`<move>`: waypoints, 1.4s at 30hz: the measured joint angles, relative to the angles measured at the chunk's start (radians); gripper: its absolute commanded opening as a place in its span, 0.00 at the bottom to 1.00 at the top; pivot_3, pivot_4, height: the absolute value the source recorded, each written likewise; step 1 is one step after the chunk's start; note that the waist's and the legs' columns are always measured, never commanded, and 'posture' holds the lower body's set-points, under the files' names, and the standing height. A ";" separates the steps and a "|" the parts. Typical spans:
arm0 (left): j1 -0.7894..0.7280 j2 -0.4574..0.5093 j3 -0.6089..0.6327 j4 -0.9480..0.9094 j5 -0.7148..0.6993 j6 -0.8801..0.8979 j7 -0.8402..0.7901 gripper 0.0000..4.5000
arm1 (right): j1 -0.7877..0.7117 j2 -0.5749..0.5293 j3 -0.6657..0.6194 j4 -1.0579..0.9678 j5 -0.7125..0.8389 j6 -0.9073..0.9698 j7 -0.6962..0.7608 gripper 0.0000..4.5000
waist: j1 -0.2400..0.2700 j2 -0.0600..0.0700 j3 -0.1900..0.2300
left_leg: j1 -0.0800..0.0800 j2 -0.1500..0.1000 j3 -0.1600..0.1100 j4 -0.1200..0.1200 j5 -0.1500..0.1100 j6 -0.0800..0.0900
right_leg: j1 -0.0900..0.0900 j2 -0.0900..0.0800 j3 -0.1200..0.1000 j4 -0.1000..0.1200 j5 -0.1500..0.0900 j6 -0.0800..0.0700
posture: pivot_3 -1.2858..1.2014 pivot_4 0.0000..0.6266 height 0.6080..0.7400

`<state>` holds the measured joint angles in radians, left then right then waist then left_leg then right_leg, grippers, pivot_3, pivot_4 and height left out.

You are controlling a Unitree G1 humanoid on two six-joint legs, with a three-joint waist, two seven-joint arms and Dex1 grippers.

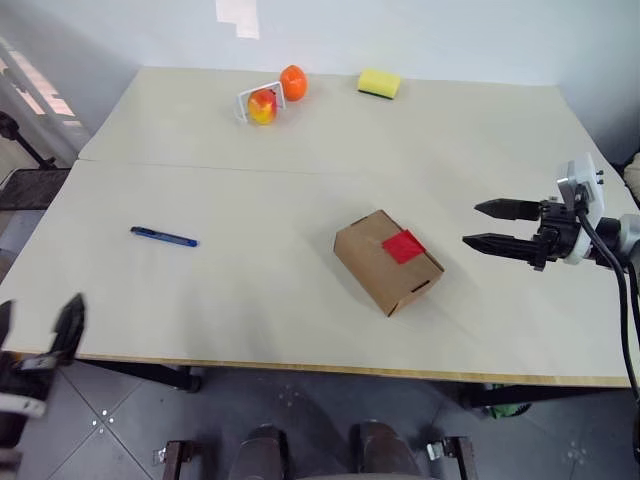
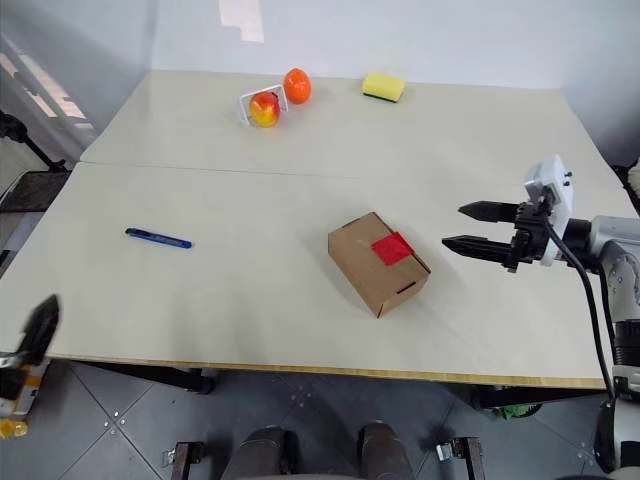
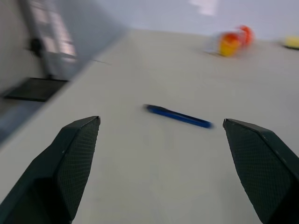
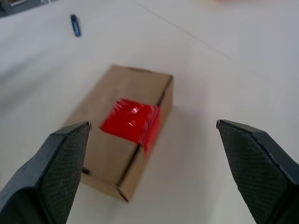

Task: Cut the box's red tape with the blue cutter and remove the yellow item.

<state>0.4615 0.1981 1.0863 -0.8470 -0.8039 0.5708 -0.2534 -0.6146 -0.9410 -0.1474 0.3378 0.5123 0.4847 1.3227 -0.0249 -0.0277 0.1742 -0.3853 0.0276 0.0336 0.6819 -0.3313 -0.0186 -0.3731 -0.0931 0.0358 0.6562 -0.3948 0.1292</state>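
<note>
Plainly my left hand [image 1: 35, 325], fingers spread wide and empty at the worktop's [image 1: 300, 130] near edge, is nearer the blue cutter [image 1: 163, 236], lying crosswise ahead of it, while my right hand [image 1: 492, 226], also spread, faces the red-taped box [image 1: 380, 270].

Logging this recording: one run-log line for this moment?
blue cutter: on table, unheld | box: shut, red tape intact | left gripper: open | right gripper: open beside box
</note>
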 measured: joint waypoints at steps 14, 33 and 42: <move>-0.206 0.059 -0.318 0.085 0.030 -0.013 0.256 0.99 | -0.069 0.041 0.018 -0.034 -0.023 -0.034 0.033 1.00 | -0.003 0.002 0.000 | 0.000 0.000 0.002 0.001 -0.001 0.002 | 0.000 0.001 -0.001 -0.002 0.002 0.004 | 0.52 0.24 1.00; -0.699 -0.079 -0.631 0.297 0.235 0.259 0.740 0.99 | 0.046 -0.059 -0.137 -0.206 0.088 0.061 0.023 1.00 | 0.002 0.001 0.001 | -0.002 -0.002 0.003 0.004 -0.001 0.003 | -0.001 0.000 -0.002 -0.001 0.004 0.008 | 0.52 0.24 1.00; -0.931 -0.139 -0.643 0.600 0.323 0.268 0.813 0.99 | 0.002 -0.026 -0.092 -0.196 0.081 0.060 0.001 1.00 | 0.021 0.001 0.001 | -0.004 -0.005 0.003 0.004 -0.001 0.004 | -0.003 0.001 -0.003 0.001 0.005 0.009 | 0.52 0.24 1.00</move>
<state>-0.4692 0.0594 0.4429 -0.2473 -0.4808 0.8393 0.5591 -0.6128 -0.9667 -0.2393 0.1416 0.5934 0.5445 1.3238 -0.0036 -0.0266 0.1749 -0.3891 0.0229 0.0368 0.6856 -0.3323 -0.0149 -0.3757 -0.0924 0.0330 0.6577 -0.3902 0.1379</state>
